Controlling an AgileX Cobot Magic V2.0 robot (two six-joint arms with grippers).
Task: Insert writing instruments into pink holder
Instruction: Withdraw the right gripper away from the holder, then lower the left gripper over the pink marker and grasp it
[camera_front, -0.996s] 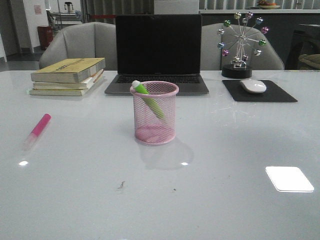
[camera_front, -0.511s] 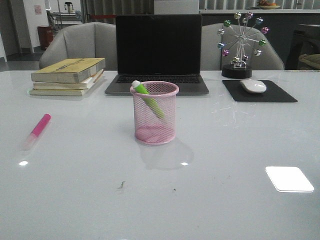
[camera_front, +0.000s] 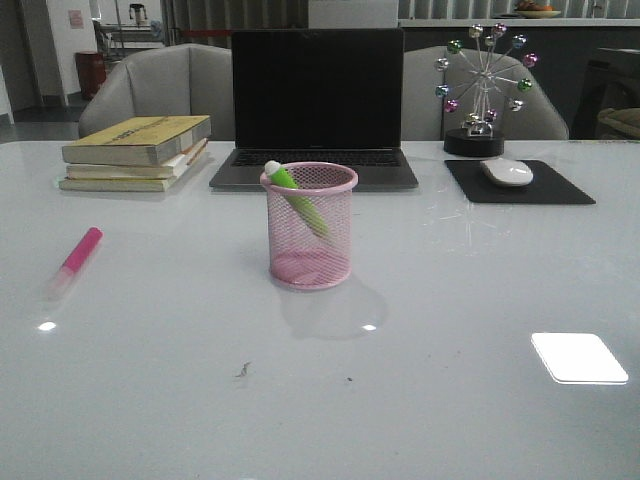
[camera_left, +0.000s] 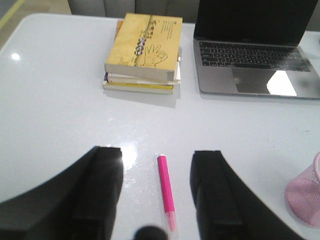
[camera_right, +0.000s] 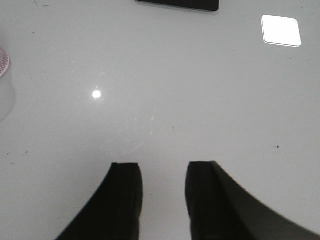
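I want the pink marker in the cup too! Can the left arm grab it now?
Probably yes. The pink marker lies alone on the table, well below the open jaws of the left gripper, and nothing blocks it.

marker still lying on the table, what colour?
Magenta-pink marker with a pale translucent cap; clearest in the left wrist view.

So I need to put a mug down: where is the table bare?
Bare: the near table, and between pink holder and mouse pad. Crowded: the far edge, with books, laptop, mouse pad.
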